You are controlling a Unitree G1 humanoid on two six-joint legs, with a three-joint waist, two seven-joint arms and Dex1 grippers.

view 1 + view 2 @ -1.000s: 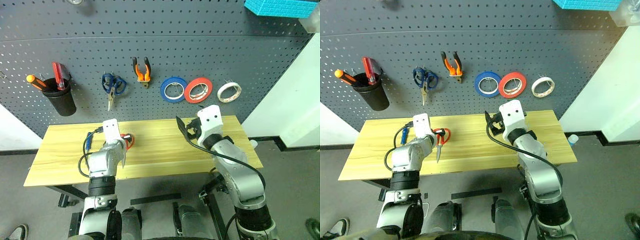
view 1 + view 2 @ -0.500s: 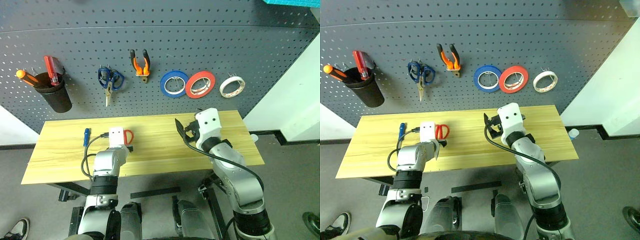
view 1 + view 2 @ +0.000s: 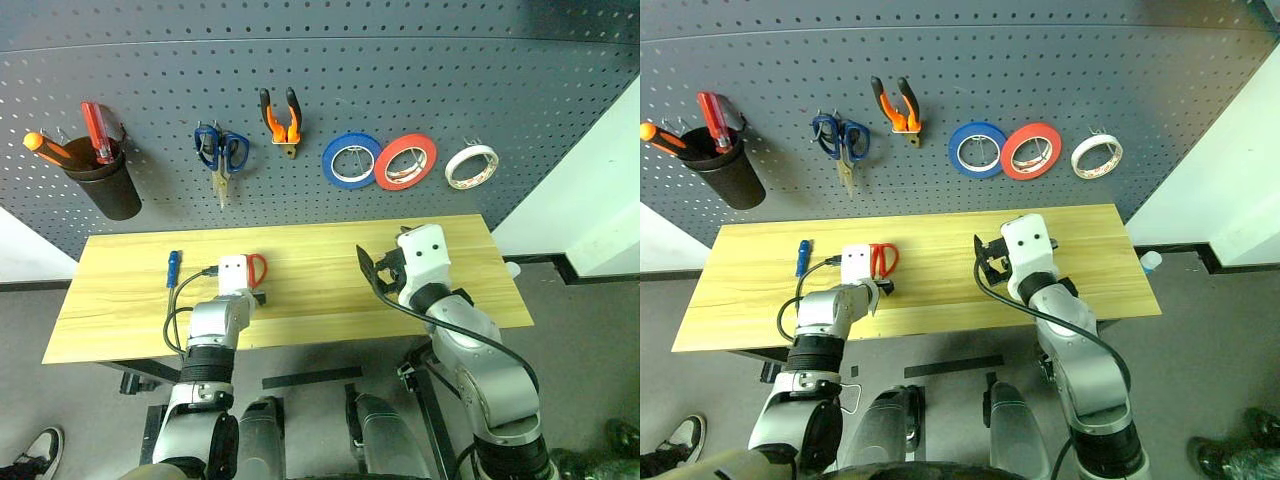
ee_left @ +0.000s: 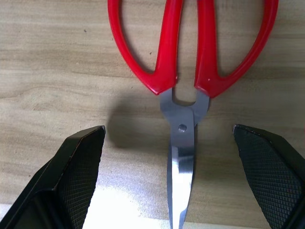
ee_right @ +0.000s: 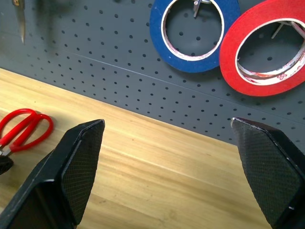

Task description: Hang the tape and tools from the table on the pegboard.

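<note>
The left hand (image 4: 180, 186) hangs released just above the red-handled scissors (image 4: 190, 71) near the tabletop's (image 3: 320, 300) front edge. Their long axis runs front to back, blades between its fingers (image 4: 76, 167), handles toward the pegboard (image 3: 400, 80). The right hand (image 5: 167, 176), also released, is farther off.

Workshop: tool-hung pegboard (image 3: 400, 80) w/ wood table (image 3: 310, 285) below.

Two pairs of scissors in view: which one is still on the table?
The red-handled scissors, lying flat between the open left gripper's fingers. The blue-handled scissors hang on the pegboard.
</note>
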